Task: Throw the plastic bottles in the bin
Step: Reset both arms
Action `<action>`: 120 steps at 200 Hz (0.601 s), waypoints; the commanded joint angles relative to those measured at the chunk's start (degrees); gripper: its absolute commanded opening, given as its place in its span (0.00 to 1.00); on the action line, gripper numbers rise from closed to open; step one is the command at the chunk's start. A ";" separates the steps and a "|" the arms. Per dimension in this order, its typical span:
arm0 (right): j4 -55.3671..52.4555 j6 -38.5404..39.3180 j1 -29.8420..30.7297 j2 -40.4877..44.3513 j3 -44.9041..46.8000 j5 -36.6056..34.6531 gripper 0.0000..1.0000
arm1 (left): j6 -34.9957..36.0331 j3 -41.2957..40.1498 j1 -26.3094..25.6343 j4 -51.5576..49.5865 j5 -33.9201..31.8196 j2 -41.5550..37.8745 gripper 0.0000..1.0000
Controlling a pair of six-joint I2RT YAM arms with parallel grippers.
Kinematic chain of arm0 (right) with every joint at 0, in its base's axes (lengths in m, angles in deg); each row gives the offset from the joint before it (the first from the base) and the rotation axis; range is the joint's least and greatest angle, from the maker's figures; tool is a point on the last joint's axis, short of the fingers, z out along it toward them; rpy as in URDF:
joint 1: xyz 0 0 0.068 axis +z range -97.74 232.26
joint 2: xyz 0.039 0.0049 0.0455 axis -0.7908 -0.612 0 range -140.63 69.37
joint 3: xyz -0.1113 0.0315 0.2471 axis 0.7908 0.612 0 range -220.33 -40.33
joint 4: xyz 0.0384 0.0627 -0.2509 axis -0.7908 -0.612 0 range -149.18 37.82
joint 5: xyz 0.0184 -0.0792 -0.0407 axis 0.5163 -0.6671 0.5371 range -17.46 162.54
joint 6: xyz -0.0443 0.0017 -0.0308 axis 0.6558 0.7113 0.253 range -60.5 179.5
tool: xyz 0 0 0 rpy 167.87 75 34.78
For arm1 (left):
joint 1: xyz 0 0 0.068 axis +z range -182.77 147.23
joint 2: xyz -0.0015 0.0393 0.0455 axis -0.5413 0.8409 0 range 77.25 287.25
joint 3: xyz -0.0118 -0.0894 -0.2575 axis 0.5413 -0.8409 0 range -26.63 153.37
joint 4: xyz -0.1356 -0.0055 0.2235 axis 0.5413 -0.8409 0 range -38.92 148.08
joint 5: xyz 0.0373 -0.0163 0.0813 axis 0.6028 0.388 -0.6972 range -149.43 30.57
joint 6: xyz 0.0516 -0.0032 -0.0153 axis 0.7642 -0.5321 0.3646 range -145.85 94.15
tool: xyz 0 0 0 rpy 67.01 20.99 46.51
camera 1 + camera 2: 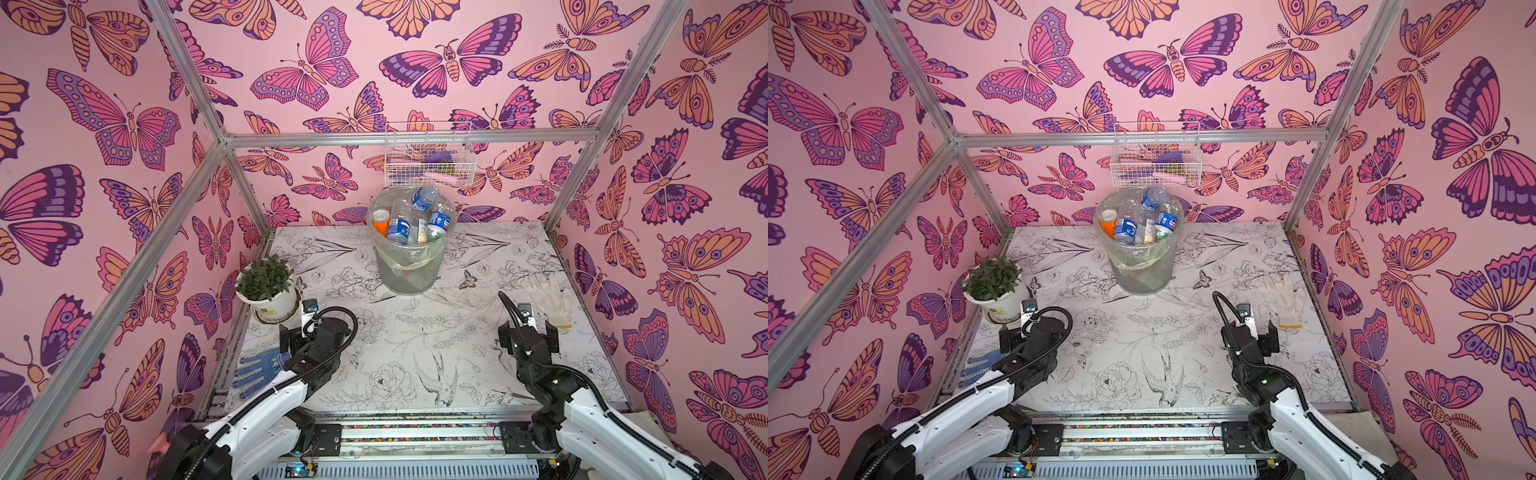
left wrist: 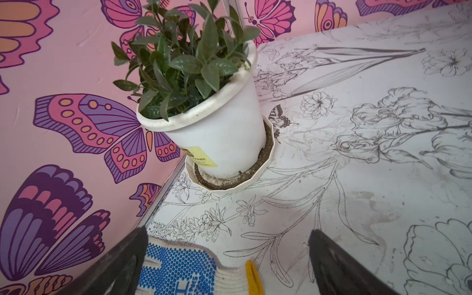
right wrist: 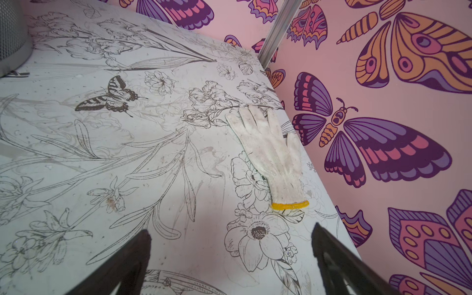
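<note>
The bin [image 1: 409,276] [image 1: 1142,276], a translucent bucket lined with a thin bag, stands at the back middle of the table. Several plastic bottles [image 1: 399,228] [image 1: 1126,229] fill it to the rim, and one blue-labelled bottle [image 1: 424,197] sticks up above it. Every bottle I see lies in the bin. My left gripper [image 1: 313,328] [image 1: 1032,326] [image 2: 227,231] hangs open at the front left, empty, facing the flowerpot. My right gripper [image 1: 528,328] [image 1: 1249,330] [image 3: 231,229] hangs open at the front right with only bare table between its fingers.
A white flowerpot [image 1: 270,301] [image 2: 219,143] with a green plant stands at the left edge. A blue-dotted glove [image 1: 257,370] [image 2: 178,265] lies beneath the left gripper. A white glove [image 1: 550,301] [image 3: 268,153] lies by the right wall. A wire basket [image 1: 428,156] hangs on the back wall.
</note>
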 commanded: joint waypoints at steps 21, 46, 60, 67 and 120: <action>4.68 1.73 0.14 2.85 1.81 -1.36 0.99 | 1.51 -3.68 -0.14 5.16 -3.33 -1.65 1.00; 6.69 1.93 0.09 2.70 2.34 -2.35 0.99 | 2.81 -5.15 -0.14 8.42 -3.43 -3.14 1.00; 8.57 2.13 0.08 2.46 2.90 -3.19 0.99 | 3.97 -6.15 -0.14 10.86 -3.45 -3.90 1.00; 9.26 2.18 0.08 2.36 3.03 -3.21 0.99 | 4.69 -6.72 -0.14 12.56 -3.43 -4.18 1.00; 13.06 2.79 -0.01 -0.12 3.21 -3.80 0.99 | 6.77 -8.55 -0.12 18.20 -2.97 -4.77 1.00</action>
